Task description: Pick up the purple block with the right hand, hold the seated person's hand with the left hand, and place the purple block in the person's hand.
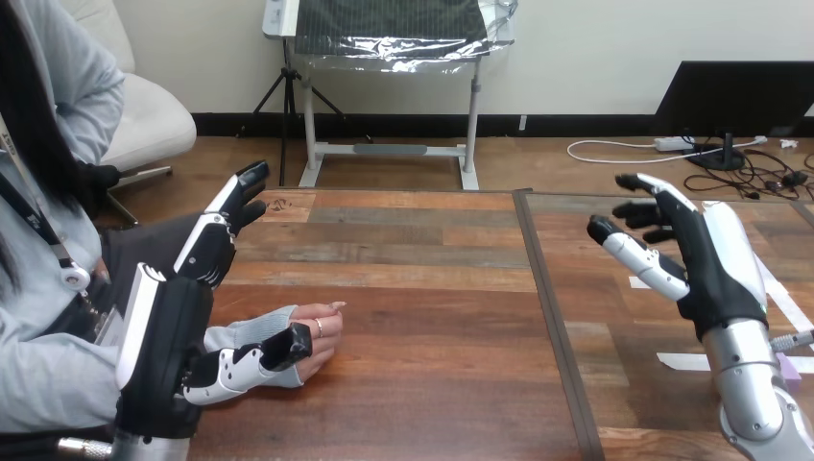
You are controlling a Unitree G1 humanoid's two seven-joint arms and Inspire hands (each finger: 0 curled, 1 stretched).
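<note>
purple block (789, 370) lies on bench (432, 288) just right of right forearm (754, 384), behind raised right robot hand (706, 259), fingers spread, empty

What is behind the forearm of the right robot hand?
A small part of the purple block shows beside the forearm of the right robot hand, on the table. The forearm covers the rest of it.
</note>
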